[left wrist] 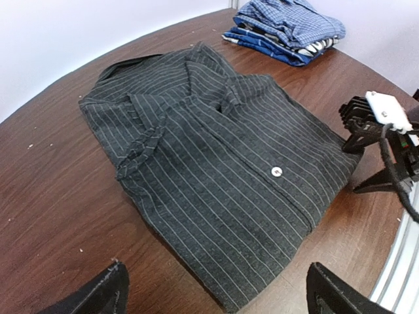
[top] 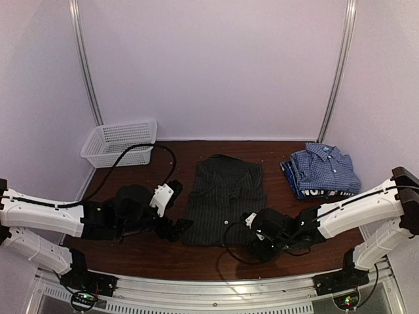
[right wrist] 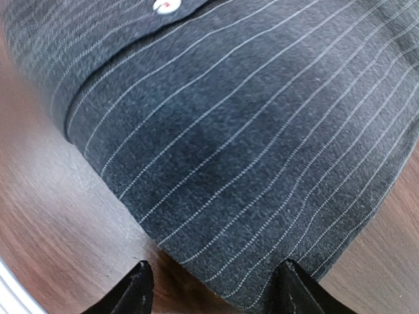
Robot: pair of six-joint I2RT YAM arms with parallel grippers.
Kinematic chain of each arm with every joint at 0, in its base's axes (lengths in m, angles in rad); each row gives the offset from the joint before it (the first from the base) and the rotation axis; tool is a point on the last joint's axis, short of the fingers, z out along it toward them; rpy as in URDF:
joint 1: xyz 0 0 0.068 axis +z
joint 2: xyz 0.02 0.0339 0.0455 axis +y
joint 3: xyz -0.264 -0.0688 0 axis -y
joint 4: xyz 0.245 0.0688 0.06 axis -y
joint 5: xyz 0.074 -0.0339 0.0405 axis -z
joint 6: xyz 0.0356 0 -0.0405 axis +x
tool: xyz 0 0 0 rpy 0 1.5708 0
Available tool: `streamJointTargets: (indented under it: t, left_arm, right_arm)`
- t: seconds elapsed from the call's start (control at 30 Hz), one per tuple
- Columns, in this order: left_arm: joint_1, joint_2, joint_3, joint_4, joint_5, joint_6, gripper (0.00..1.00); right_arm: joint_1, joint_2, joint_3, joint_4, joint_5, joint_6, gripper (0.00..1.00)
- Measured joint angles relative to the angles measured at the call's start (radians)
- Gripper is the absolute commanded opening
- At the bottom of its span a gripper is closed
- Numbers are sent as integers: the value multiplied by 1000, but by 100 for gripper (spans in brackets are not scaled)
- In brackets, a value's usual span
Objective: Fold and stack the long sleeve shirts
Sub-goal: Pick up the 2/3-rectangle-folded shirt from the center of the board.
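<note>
The black pinstriped shirt (top: pixel 222 196) lies folded flat at the middle of the table, collar to the back; it also shows in the left wrist view (left wrist: pixel 216 163) and the right wrist view (right wrist: pixel 249 131). My left gripper (top: pixel 175 229) is open and empty at the shirt's near left corner; the hem lies ahead of its fingertips (left wrist: pixel 98 297). My right gripper (top: pixel 252 229) is open and empty at the near right corner, with one of its fingertips (right wrist: pixel 298 288) at the hem's edge. A stack of folded shirts (top: pixel 322 171), blue-white checked on top, sits at the back right.
A white mesh basket (top: pixel 120 142) stands at the back left corner. The brown table (top: pixel 163 163) is enclosed by pale walls. The right arm's body (left wrist: pixel 386 131) lies just right of the black shirt in the left wrist view.
</note>
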Motion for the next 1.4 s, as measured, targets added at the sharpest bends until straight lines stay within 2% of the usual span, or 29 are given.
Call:
streamJointTargets:
  t: [0.1, 0.37, 0.63, 1.03, 1.2, 1.4]
  left_arm:
    - [0, 8, 1, 0, 51, 40, 94]
    - [0, 52, -2, 31, 214, 184, 92]
    - [0, 106, -31, 83, 289, 344, 95]
    - [-14, 253, -68, 116, 294, 496, 95]
    - [-32, 310, -68, 150, 293, 535, 89]
    - [-33, 343, -68, 170, 285, 560, 71]
  right_arm:
    - [18, 42, 23, -15, 27, 0, 51]
    - [76, 107, 64, -48, 86, 6, 0]
    - [123, 108, 68, -49, 81, 19, 0]
    - [130, -60, 43, -88, -135, 66, 0]
    - [130, -108, 42, -96, -207, 91, 0]
    - [113, -168, 41, -115, -256, 103, 0]
